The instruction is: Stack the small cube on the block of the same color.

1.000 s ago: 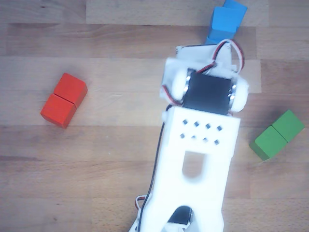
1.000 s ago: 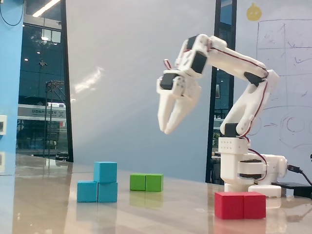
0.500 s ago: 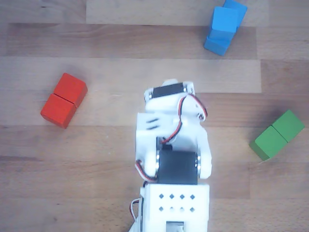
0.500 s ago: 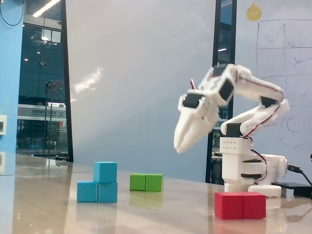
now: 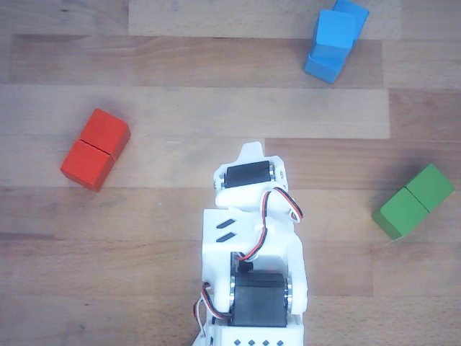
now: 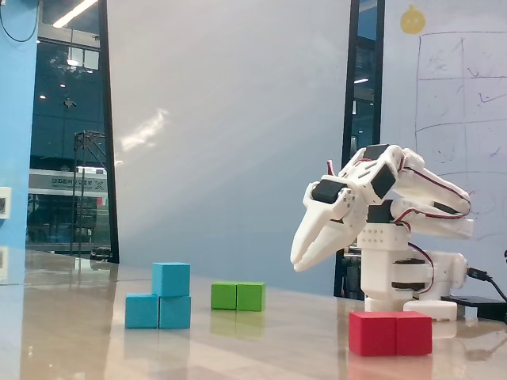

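Small cube (image 6: 171, 279) sits stacked on the right half of the light-blue block (image 6: 158, 311) at the left of the worktop (image 6: 238, 348) in the fixed view, while my arm's fingers (image 6: 299, 260) hang empty and closed, well apart to the right.

Bright, even light; soft focus, faint shadows.

A pale wooden tabletop (image 5: 144, 274) fills the foreground. Behind it, a grey wall panel (image 6: 230, 119), dark windows (image 6: 67, 127) upper left, whiteboard (image 6: 459, 87) upper right.
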Motion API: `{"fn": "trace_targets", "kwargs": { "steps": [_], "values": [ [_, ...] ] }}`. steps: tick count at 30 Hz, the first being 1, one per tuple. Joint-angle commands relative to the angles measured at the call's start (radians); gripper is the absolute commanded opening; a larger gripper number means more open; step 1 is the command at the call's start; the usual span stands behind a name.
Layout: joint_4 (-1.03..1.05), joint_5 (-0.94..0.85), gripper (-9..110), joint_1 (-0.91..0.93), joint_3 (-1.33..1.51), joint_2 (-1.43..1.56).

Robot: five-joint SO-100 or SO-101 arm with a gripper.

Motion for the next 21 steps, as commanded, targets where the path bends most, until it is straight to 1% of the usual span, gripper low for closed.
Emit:
{"fn": "trace_targets", "kwargs": {
  "steps": [1, 4, 7, 21],
  "values": [
    [0.037, 0.083, 0, -0.014, -0.003, 0.063],
    [0.054, 0.172, 0, -0.006, 0.04, 0.129],
    [0.058, 0.222, 1, -0.006, 0.089, 0.146],
    [0.061, 0.225, 1, -0.015, 0.094, 0.146]
  ]
}}
